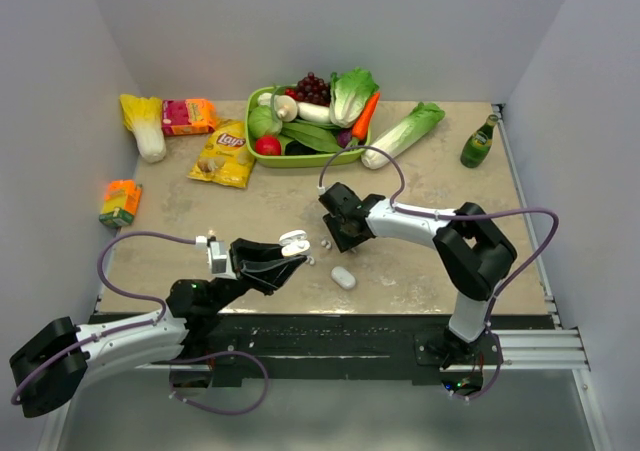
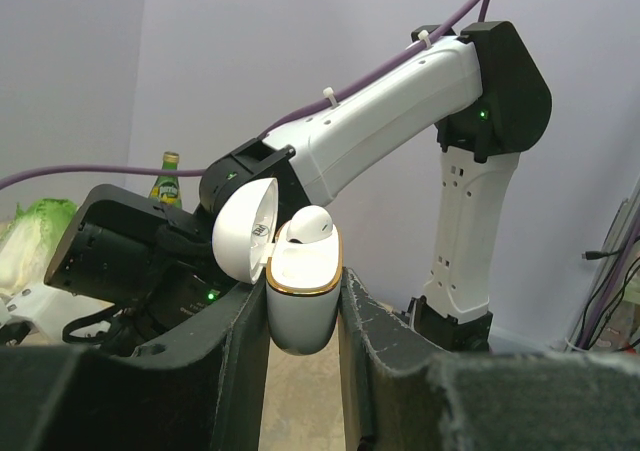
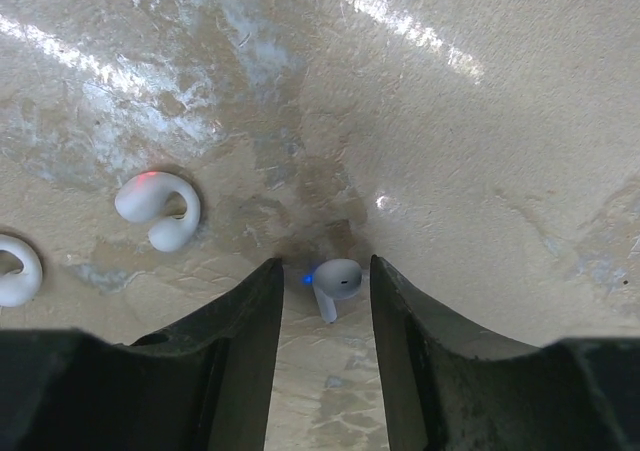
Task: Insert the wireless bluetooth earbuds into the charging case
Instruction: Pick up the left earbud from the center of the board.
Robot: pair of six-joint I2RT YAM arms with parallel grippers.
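Our left gripper (image 2: 303,309) is clamped on the white charging case (image 2: 303,296), holding it upright above the table with its gold-rimmed mouth up and its round lid (image 2: 245,233) swung open to one side. One glossy white earbud (image 2: 311,227) already sits in the case, its rounded head standing above the rim. Our right gripper (image 3: 326,271) is low over the mottled beige table (image 3: 480,121), jaws apart, with a second earbud (image 3: 338,279) lying between them. It touches neither finger. It is tiny, smooth and white, with a short stem and a small blue light. Two C-shaped white buds (image 3: 160,209) (image 3: 18,269) lie just beside it.
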